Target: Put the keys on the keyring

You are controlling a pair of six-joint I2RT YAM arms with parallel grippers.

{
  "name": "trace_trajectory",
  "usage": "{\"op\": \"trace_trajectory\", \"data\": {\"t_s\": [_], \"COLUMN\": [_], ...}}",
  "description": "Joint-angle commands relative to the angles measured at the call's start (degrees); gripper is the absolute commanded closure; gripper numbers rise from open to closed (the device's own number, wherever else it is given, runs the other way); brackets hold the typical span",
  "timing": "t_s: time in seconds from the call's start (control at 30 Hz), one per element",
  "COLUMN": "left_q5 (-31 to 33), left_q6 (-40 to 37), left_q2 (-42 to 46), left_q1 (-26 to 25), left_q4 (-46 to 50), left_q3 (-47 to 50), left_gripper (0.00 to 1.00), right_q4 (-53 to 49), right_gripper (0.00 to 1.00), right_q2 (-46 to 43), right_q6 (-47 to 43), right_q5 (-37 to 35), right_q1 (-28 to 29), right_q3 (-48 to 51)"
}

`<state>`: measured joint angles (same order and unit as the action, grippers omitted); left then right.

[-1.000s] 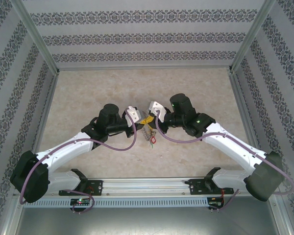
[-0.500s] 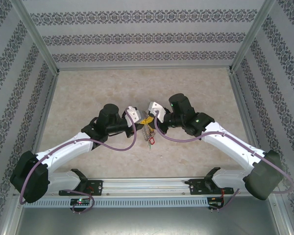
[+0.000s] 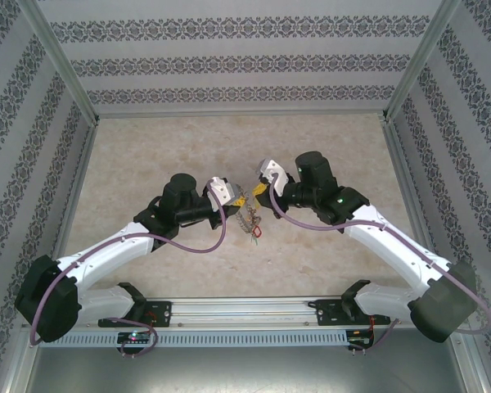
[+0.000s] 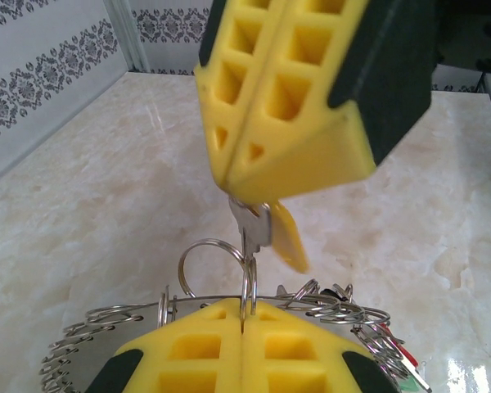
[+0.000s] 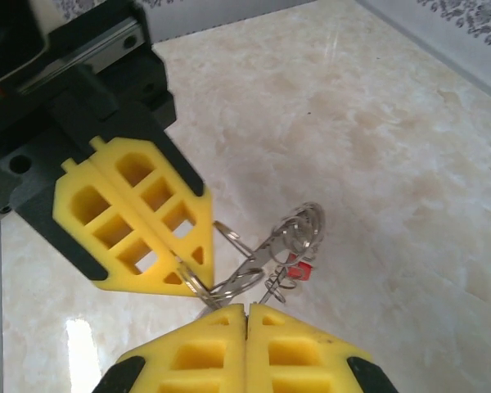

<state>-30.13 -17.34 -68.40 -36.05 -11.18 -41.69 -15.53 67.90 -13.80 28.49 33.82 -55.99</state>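
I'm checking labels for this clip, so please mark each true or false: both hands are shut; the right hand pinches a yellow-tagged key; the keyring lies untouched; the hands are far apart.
1. Both hands are shut. True: the left hand and the right hand are closed.
2. The right hand pinches a yellow-tagged key. True.
3. The keyring lies untouched. False: the left hand grips one of its rings.
4. The hands are far apart. False: their tips nearly meet over the middle of the table.

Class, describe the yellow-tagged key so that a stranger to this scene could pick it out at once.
Over the marble table, the left gripper and right gripper meet tip to tip above the keyring. The key hangs from the right gripper. Unlike the pieces fringing the hoop, it is held clear: silver, with a yellow tag.
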Motion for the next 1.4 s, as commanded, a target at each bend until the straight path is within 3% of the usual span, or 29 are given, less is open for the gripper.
{"op": "trace_trajectory", "data": {"t_s": [0.0,0.23,0.47,0.6,1.0,1.37], "left_q5": [-0.50,-0.69,-2.59,-3.65,-4.85,-4.41], "left_q6": [0.83,0.87,-0.33,-1.97,-9.33,-10.43], "left_q2": [1.94,1.91,2.79,4.33,7.07,7.33], "left_q1": [-0.60,-0.60,-0.62,-0.76,-2.09,-2.22], "left_q4": [-4.42,-4.62,-6.47,-8.64,-2.29,-0.68], "left_q3": [0.33,0.20,0.48,1.86,0.74,-0.23], "left_gripper": [1.00,1.00,1.00,1.00,1.00,1.00], "right_q4": [1.86,2.78,3.12,2.84,5.48,5.35], "right_gripper": [1.00,1.00,1.00,1.00,1.00,1.00], "right_q2": [-0.67,-0.39,0.26,0.55,-0.04,0.48], "right_q6": [2.61,2.72,4.14,3.18,-4.57,-7.94], "right_q5": [1.37,6.48,24.85,27.96,20.91,16.60], "right_q1": [-0.25,-0.27,-3.39,-3.91,-1.23,-0.69], "right_q3": [0.35,0.02,-0.27,-0.26,2.10,2.64]}}
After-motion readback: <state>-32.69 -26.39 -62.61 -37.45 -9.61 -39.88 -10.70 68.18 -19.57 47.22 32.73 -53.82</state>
